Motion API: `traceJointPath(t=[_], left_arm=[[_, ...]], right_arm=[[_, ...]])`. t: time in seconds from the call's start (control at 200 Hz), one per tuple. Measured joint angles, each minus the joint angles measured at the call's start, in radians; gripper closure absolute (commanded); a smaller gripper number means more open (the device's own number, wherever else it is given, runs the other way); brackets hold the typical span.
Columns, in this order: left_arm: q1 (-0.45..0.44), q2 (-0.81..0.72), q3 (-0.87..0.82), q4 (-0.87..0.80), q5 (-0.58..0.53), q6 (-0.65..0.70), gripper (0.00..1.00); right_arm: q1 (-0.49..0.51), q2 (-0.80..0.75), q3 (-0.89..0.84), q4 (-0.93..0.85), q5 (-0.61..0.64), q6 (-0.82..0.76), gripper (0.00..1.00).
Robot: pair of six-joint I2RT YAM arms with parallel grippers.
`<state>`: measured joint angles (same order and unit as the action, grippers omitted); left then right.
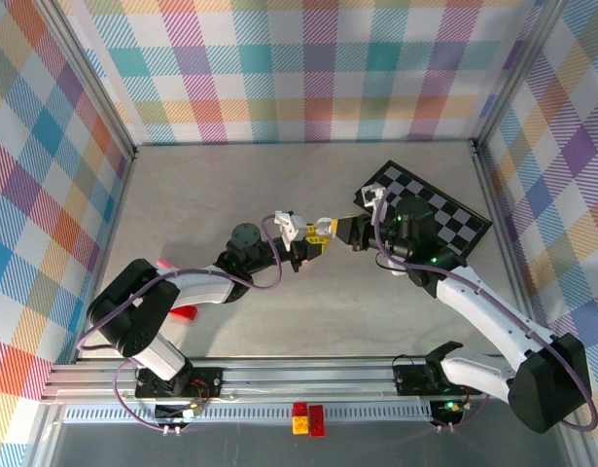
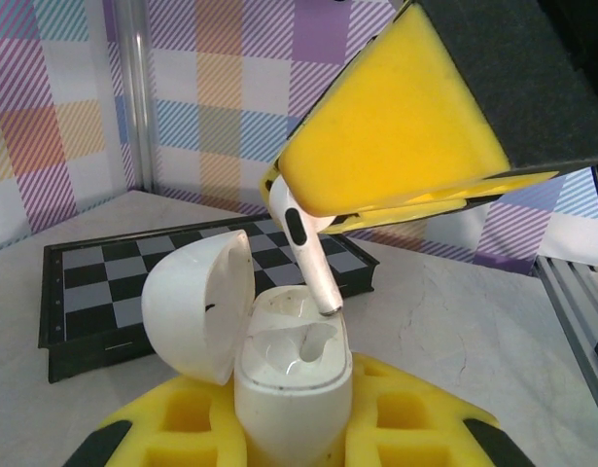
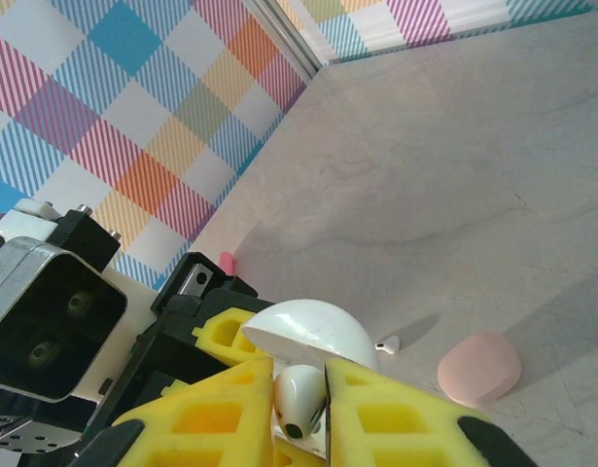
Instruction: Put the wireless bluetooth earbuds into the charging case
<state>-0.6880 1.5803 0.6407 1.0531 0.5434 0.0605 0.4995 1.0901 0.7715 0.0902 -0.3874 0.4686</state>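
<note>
A white charging case (image 2: 291,389) stands upright between the yellow pads of my left gripper (image 2: 294,423), which is shut on it. Its lid (image 2: 196,306) hangs open to the left. My right gripper (image 3: 299,413) comes in from above and is shut on a white earbud (image 3: 300,397), gripping it by the head. The earbud's stem (image 2: 318,277) points down, with its tip at the rim of the case's right slot. In the top view both grippers (image 1: 318,236) meet above the middle of the table. A second earbud (image 3: 387,343) lies loose on the table beyond the case.
A pale pink oval case (image 3: 479,366) lies shut on the table near the loose earbud. A black-and-white chessboard (image 1: 425,209) sits at the back right, behind the right arm. Red and yellow bricks (image 1: 308,418) rest on the front rail. Plaid walls enclose the table.
</note>
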Motion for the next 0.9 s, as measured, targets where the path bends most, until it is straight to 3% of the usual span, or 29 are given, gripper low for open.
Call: traceJointPath(t=[0.73,0.82,0.9], left_arm=[[-0.001,-0.005,0.0,-0.003,-0.007,-0.023,0.98],[-0.001,-0.007,0.0,-0.003,-0.011,-0.031,0.98],[-0.001,-0.011,0.0,-0.006,-0.011,-0.038,0.98]], right_arm=[[0.008,0.01,-0.011,0.004,-0.004,0.002,0.81],[0.012,0.01,-0.018,0.007,-0.004,0.008,0.77],[0.017,0.01,-0.021,0.008,-0.002,0.017,0.65]])
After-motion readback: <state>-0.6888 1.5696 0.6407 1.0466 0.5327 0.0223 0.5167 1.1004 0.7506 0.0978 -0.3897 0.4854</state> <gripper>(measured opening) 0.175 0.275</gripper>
